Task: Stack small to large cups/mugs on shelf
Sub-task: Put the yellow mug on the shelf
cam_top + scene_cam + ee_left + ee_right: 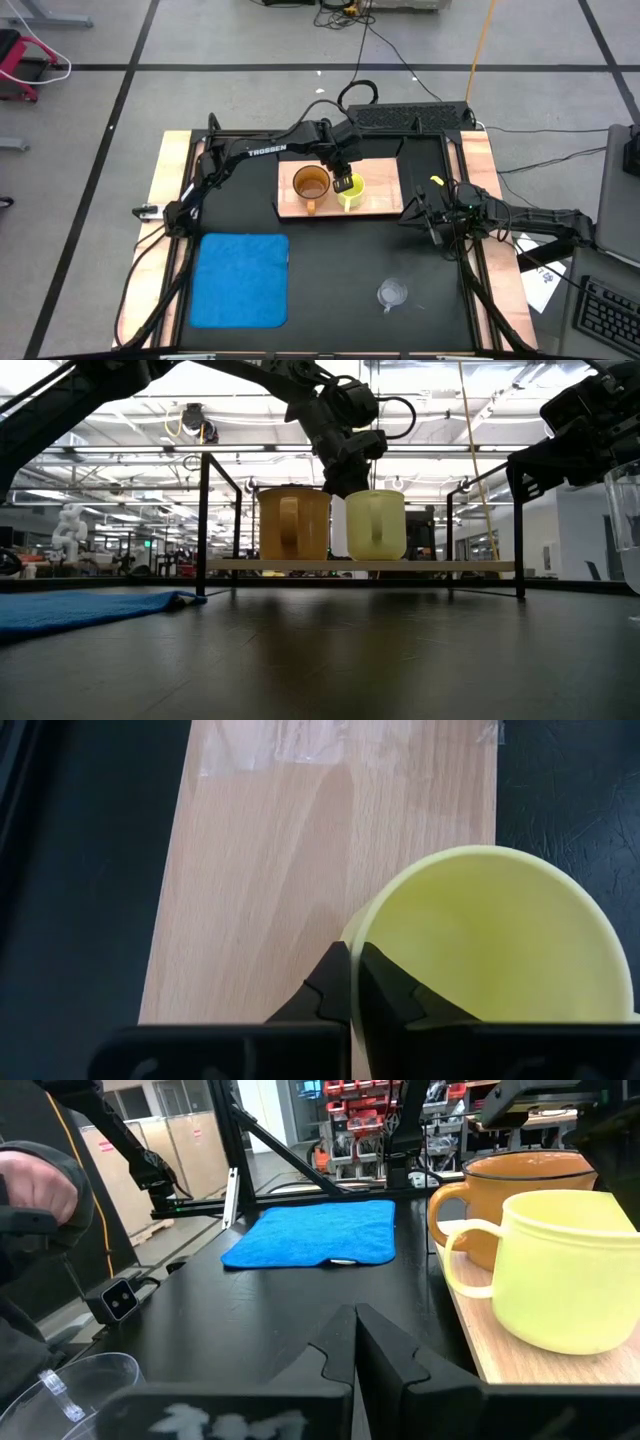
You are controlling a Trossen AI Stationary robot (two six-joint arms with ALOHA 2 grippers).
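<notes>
The shelf is the landmark here, a pale wooden board with dark legs standing toward the back of the black table. From above, the left gripper covers part of the yellow mug, so only some of its rim shows. The left wrist view shows what the view from above does not: the two dark fingers are pressed together right at the mug's rim, but it is hard to tell if they pinch the rim or only touch it. That view cuts off the near side of the mug. The orange mug stands on the shelf just beside the yellow mug, on the side nearer the blue mat. Both mugs stand upright with their open mouths facing up. From above, the orange mug's handle points toward the front of the table. The low view shows both mugs side by side on the shelf, which the view from above makes hard to judge. The clear cup is well away from the shelf, near the front of the table; it is hard to see because it is glass. The right gripper waits just off the shelf's right end, its fingers together and holding nothing. A person's hand shows at the edge of the right wrist view.
</notes>
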